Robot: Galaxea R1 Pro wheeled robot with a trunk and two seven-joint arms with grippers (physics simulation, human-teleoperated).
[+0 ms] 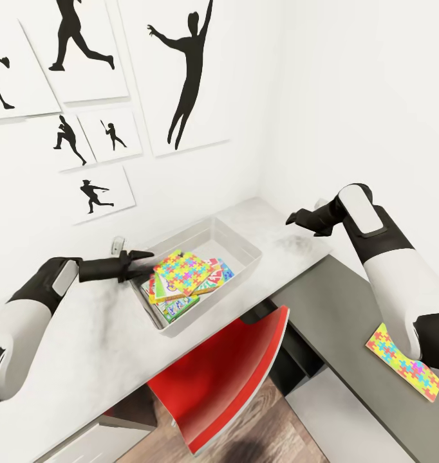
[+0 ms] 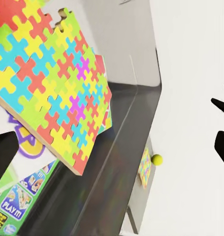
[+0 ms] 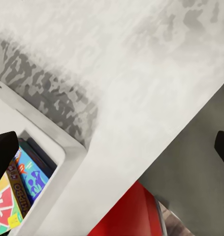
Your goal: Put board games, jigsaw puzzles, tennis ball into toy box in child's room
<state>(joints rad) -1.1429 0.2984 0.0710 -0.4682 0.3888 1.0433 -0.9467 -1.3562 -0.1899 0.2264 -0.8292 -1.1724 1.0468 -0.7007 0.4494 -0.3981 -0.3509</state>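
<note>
The table (image 1: 103,334) carries the toy box (image 1: 242,247) and one jigsaw puzzle (image 1: 400,361).

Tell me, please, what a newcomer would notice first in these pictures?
The bright jigsaw puzzle catches the eye first, lying tilted on top of the game boxes inside the grey toy box on the pale desk. Next comes the red chair tucked below it. A second puzzle waits on the lower dark section, beside the right arm.
</note>
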